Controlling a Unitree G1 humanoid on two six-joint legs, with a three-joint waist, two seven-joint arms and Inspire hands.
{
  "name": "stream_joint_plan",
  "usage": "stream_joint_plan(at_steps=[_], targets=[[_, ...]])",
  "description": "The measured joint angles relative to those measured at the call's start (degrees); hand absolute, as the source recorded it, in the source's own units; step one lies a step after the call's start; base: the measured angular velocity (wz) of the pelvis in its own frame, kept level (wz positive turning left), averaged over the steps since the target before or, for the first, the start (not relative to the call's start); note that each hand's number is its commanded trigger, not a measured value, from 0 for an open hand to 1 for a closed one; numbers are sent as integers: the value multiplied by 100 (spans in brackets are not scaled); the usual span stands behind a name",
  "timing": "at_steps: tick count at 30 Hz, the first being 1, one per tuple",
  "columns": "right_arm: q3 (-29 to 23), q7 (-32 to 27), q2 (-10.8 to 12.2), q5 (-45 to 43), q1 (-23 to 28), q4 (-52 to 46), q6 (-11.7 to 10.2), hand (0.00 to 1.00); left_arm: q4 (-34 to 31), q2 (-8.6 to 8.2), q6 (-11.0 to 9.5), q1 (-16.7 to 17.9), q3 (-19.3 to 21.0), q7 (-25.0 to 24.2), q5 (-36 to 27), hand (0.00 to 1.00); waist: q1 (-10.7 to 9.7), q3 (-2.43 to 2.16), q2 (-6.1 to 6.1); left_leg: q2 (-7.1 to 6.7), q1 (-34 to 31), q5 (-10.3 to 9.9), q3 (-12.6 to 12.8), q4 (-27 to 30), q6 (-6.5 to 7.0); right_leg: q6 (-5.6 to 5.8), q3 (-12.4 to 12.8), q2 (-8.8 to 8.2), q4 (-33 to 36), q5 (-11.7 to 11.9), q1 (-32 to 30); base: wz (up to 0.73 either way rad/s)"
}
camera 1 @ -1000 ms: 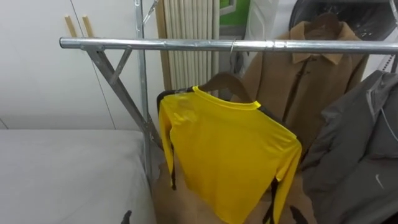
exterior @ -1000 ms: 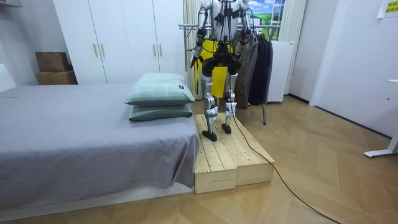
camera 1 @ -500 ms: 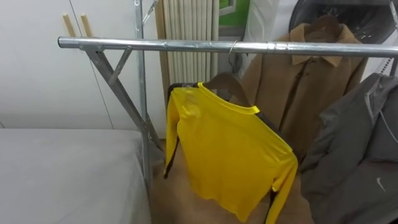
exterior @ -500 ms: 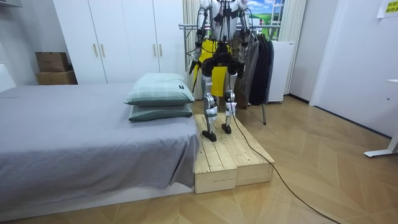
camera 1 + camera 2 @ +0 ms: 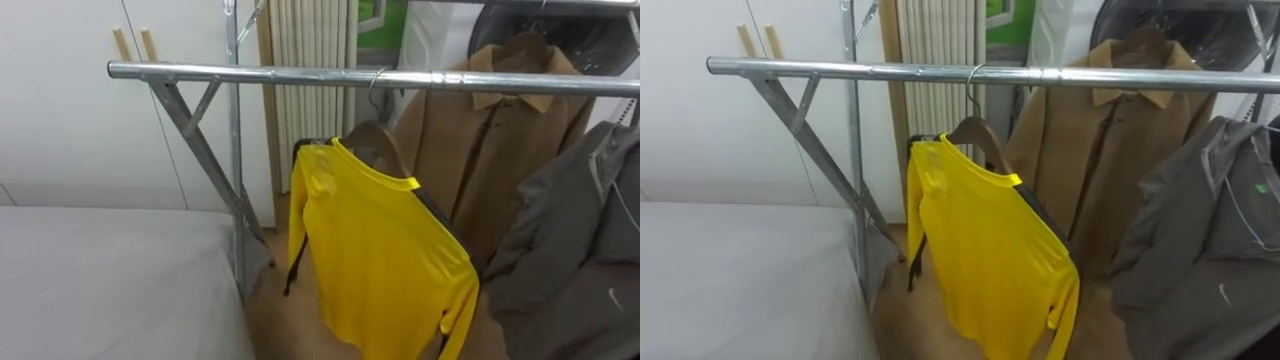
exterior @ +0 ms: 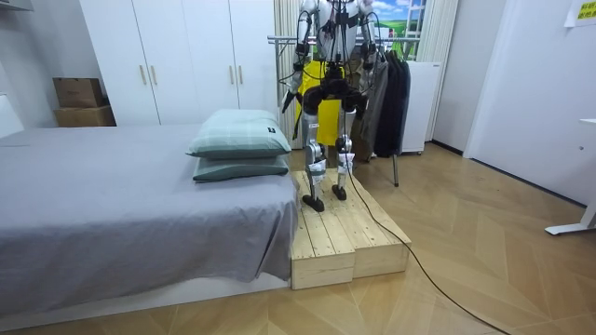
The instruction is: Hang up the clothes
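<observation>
Yellow long-sleeved shirt (image 5: 385, 250) is hanging skewed on a brown wooden hanger (image 5: 372, 136), which is hooking over the silver metal rail (image 5: 300, 76). Risk, as I judge it: the tilt is inviting a slide off the low end. Left hand (image 6: 292, 91) and right hand (image 6: 365, 63): open, holding nothing.

1 yellow shirt (image 5: 385, 250), 1 tan coat (image 5: 500, 150), 1 grey jkt (image 5: 570, 250), 2 pillows (image 6: 240, 135)

Upright, arms down (seen from behind)
</observation>
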Motion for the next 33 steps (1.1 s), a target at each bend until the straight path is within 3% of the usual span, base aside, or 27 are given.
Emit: stream_joint_plan(at_steps=[17,23,29,32,33], targets=[[47,62,17,203,-56,149,22,0,130,-6,5,84,24,-5,-25,0,36,4,-25,-4,2,0,-196,8,0,17,-259,-53,-103,-14,177,7],[47,57,18,198,-66,152,26,0,227,-38,4,81,264,-23,-106,0,127,7,-14,-1,-15,0,-226,26,0,7,-323,-69,-97,-26,174,2],[59,52,21,212,-161,292,51,0,300,-76,12,164,296,-24,-99,0,155,12,54,-7,-138,0,-446,111,0,-6,-611,-152,-72,-65,187,21],[28,62,14,207,-206,393,68,0,295,-180,16,180,375,-49,-93,0,126,16,103,-3,-373,0,-521,277,0,-15,-893,-276,-13,-157,178,52],[-19,65,12,214,-186,393,73,0,295,-234,21,176,417,-105,-96,0,112,16,112,10,-506,0,-429,411,-1,-21,-1086,-358,51,-225,182,98]])
